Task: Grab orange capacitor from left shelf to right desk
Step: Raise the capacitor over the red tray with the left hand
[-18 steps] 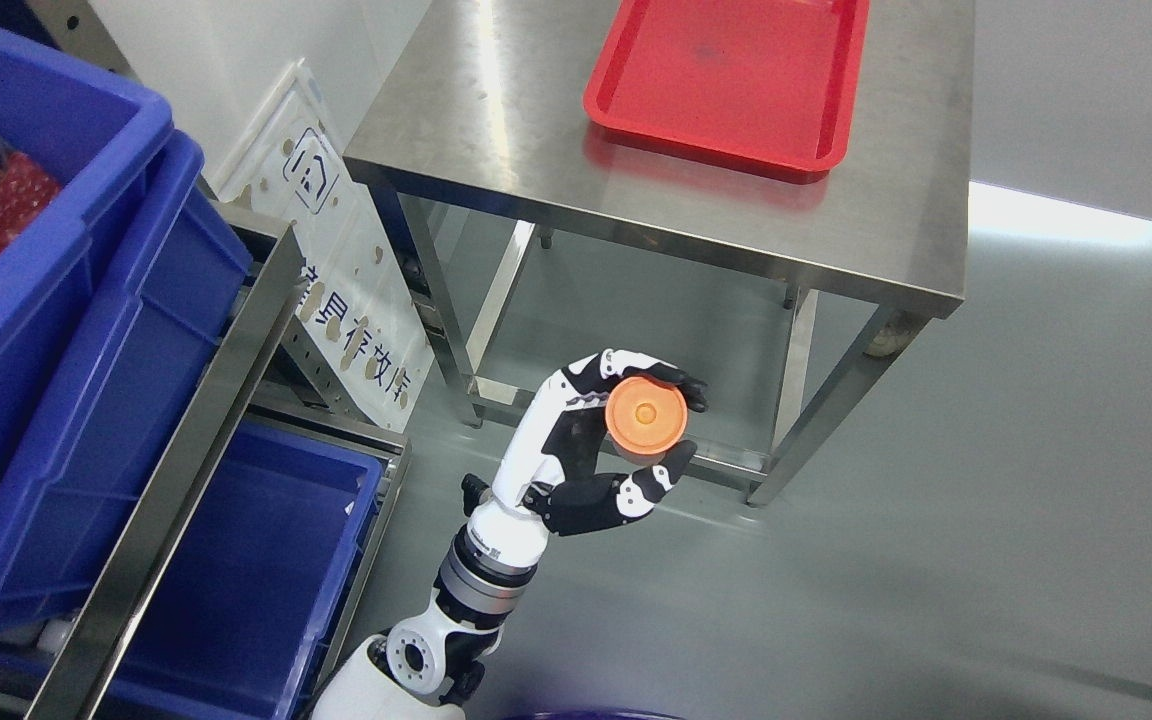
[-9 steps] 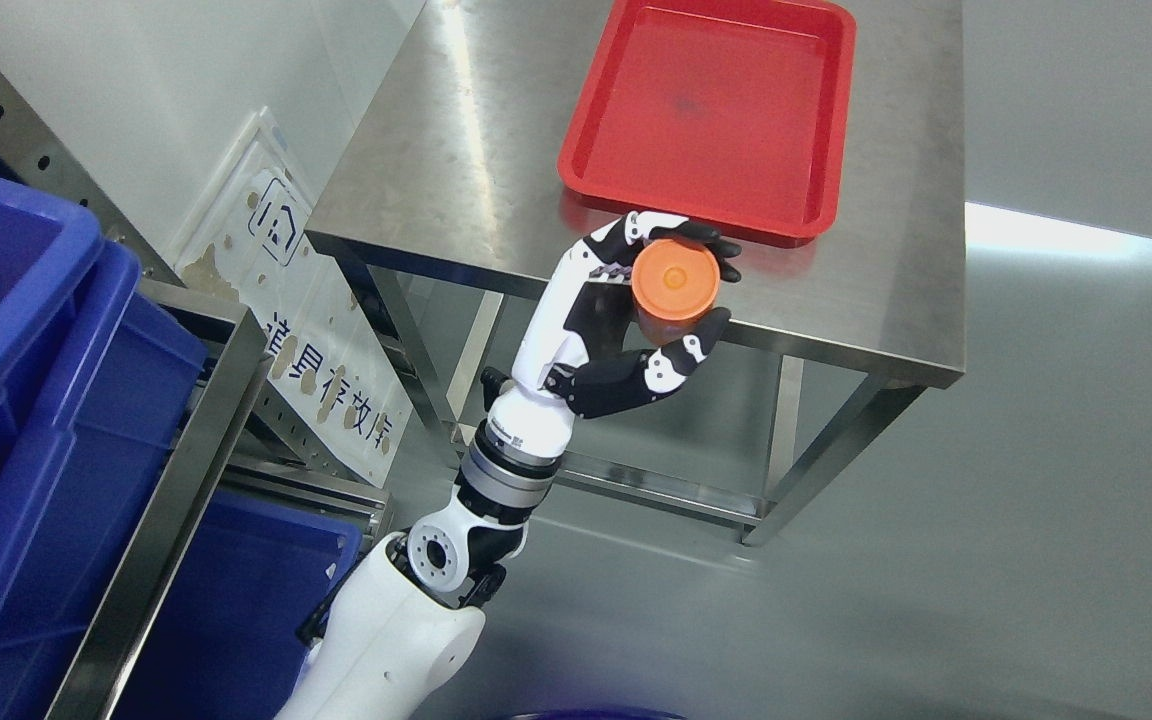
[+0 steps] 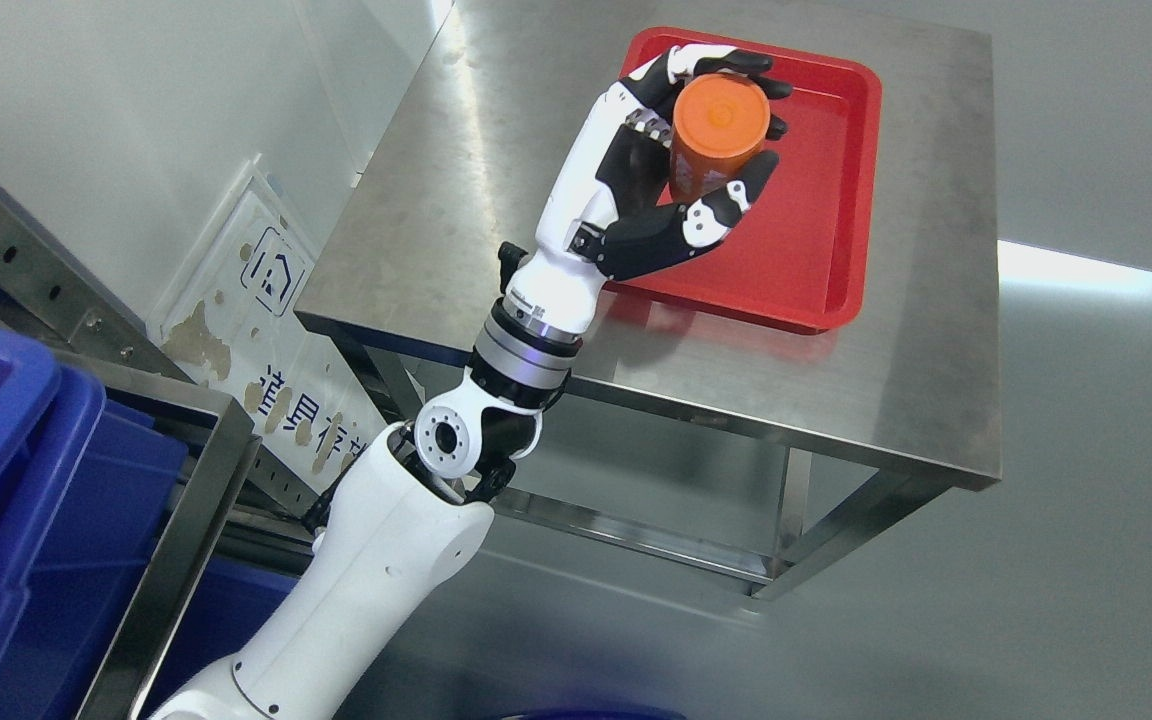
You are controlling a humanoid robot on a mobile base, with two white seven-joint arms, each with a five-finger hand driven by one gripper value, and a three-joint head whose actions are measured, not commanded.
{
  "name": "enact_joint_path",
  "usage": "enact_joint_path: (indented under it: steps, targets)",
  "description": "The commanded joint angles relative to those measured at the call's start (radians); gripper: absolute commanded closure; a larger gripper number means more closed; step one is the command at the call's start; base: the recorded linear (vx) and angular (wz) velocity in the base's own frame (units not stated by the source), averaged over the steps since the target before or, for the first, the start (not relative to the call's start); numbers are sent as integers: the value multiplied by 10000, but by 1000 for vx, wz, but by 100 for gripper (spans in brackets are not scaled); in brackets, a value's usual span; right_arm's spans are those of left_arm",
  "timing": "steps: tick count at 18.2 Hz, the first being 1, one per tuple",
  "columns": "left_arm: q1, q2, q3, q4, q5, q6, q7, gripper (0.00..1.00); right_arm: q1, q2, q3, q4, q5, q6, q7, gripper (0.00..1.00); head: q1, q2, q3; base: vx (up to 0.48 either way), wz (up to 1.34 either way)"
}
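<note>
Left robot hand is wrapped around the orange capacitor, thumb below and fingers curled over the top; the capacitor is held above the red tray. The tray is set on the far part of the steel worktop. Left of the worktop a white sign board is leaned against the wall, with a metal shelf and blue bins further left. Grey glossy floor is seen around the worktop.

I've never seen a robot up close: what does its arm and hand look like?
Only the left arm shows: smooth white shell, a round white wrist joint with screw holes, a ribbed silver wrist ring. The left hand is human-shaped, white on the back, black on palm and fingers, with white knuckle patches.
</note>
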Motion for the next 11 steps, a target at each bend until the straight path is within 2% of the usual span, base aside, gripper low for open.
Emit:
enact_joint_path:
  steps: [1, 7, 11]
  targets:
    - [-1372, 146, -49, 1104, 175, 2051, 66, 96, 197, -175, -123, -174, 31, 23, 6, 0, 0, 0, 0, 202, 0]
    - [-2570, 146, -3, 3635, 221, 2362, 463, 96, 197, -175, -123, -174, 31, 23, 6, 0, 0, 0, 0, 163, 0]
    - [-2617, 146, -552, 4296, 1018, 2346, 541, 96, 197, -175, -123, -174, 31, 8, 6, 0, 0, 0, 0, 111, 0]
